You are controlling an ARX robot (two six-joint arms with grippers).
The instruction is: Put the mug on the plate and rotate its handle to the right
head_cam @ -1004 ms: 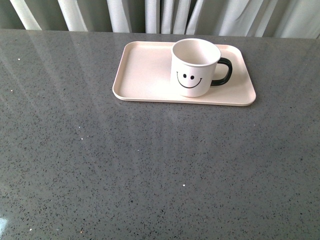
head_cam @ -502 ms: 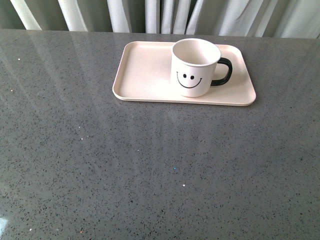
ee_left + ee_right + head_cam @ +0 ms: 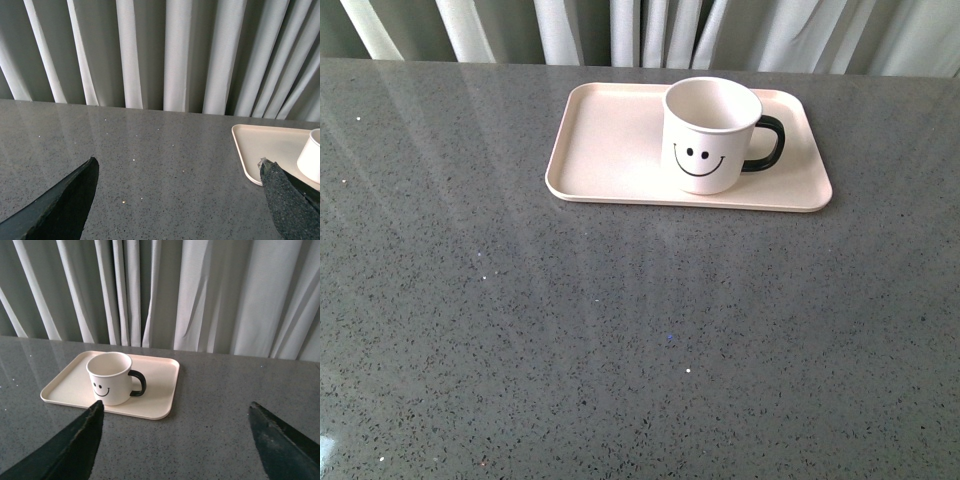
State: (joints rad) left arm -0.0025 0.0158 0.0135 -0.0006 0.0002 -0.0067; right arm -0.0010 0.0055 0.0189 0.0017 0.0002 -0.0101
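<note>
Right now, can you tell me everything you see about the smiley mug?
The mug is cream-white, looks ceramic, with a black smiley face toward the camera and a glossy black C-shaped handle pointing right. It stands upright and looks empty, on the right half of the pale pink plate. Only the plate touches it; no claw is near.

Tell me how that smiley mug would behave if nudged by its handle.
The mug looks rigid and glazed, so it would likely slide or pivot on the smooth plate rather than tip. It looks empty, so probably light. The handle protrudes right, giving turning leverage.
</note>
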